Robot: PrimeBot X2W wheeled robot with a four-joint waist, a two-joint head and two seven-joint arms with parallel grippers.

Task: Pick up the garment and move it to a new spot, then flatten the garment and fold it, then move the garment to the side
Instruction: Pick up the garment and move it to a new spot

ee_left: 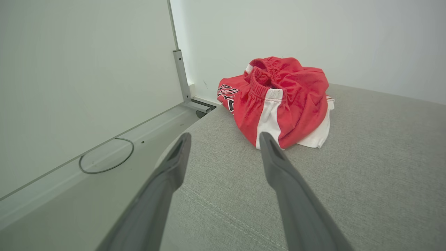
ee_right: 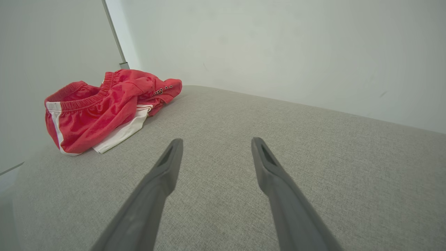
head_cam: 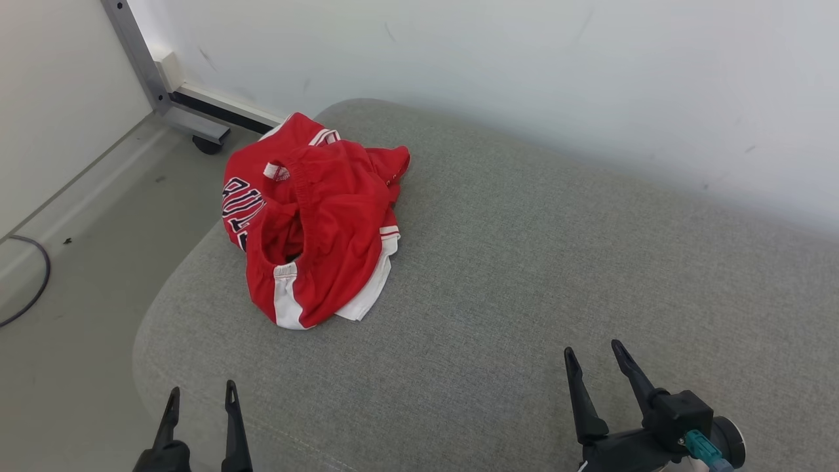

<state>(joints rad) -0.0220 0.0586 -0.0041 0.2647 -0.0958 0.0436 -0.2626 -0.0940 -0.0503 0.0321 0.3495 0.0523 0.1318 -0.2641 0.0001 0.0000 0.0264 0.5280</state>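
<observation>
The garment [head_cam: 314, 216] is a pair of red shorts with white side stripes and dark lettering, crumpled in a heap at the far left of a grey cushioned surface [head_cam: 524, 275]. In the left wrist view the garment [ee_left: 278, 97] lies just beyond the fingertips; in the right wrist view the garment [ee_right: 104, 108] sits at the far left. My left gripper [head_cam: 202, 392] is open at the lower left, near the cushion's front edge, well short of the heap. At the lower right my right gripper [head_cam: 593, 351] stands open with nothing between its fingers.
A white wall runs behind the cushion. To the left is bare floor [head_cam: 72, 262] with a dark cable [head_cam: 36, 288] and a metal frame leg on a caster [head_cam: 203, 141]. The cushion's rounded left edge drops to the floor beside the garment.
</observation>
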